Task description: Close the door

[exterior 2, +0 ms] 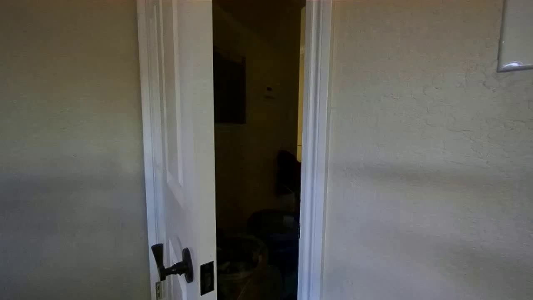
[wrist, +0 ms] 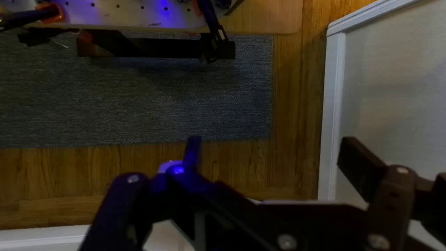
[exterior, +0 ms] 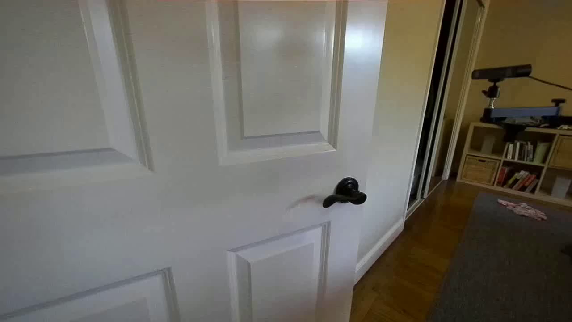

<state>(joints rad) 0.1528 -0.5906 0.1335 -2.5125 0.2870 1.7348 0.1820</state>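
Note:
The white panelled door [exterior: 277, 188] fills much of an exterior view, with its black lever handle [exterior: 345, 193] near its right edge. The door [exterior 2: 200, 146] also shows nearly edge-on in an exterior view, standing ajar. A dark gap lies between its edge and the white jamb [exterior 2: 315, 146]. The handle [exterior 2: 175, 266] shows there too, low on the door. My gripper [wrist: 270, 150] shows only in the wrist view. Its fingers are wide apart with nothing between them. The handle does not show in the wrist view, and the gripper's distance from the door cannot be told.
The wrist view shows a metal-topped table [wrist: 115, 15] with clamps, a grey rug [wrist: 167, 104], wood floor [wrist: 237, 167] and a wall with white baseboard [wrist: 331, 122] at right. A camera stand [exterior: 494, 96] and a bookshelf [exterior: 523, 161] stand beyond the door.

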